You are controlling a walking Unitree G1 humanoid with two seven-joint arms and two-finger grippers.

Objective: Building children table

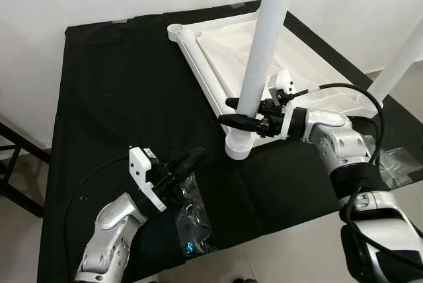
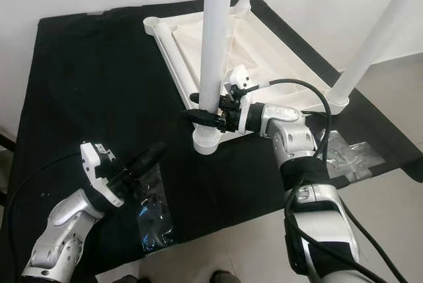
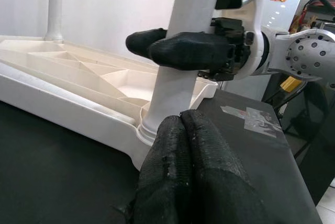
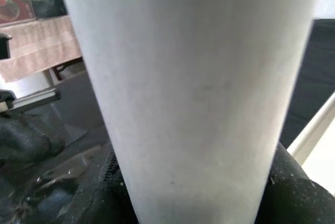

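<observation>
On the left, the left gripper (image 1: 192, 159) hangs just over the black cloth-covered table (image 1: 99, 98). Its two long black fingers (image 3: 183, 171) are pressed together and hold nothing. Under it and a bit to its right lies a clear plastic bag with small dark parts inside (image 1: 192, 220), flat on the cloth near the front edge.

In the middle lies the white plastic children's table top (image 1: 231, 51), turned upside down on the black cloth. It has ribs and a raised rim. At its near corner is a round socket (image 1: 238, 145), and a tall white round table leg (image 1: 264, 38) stands up straight in it.

The right gripper (image 1: 232, 112) holds this leg low down, just above the socket. One black finger is on each side of the leg, pinching it. In the right wrist view the white leg (image 4: 193, 93) sits right between the finger pads.

Farther right, another white leg (image 1: 400, 61) stands in the table top's right corner. Near the right arm, a second clear plastic bag (image 1: 400, 164) lies on the cloth at the table's right edge.
</observation>
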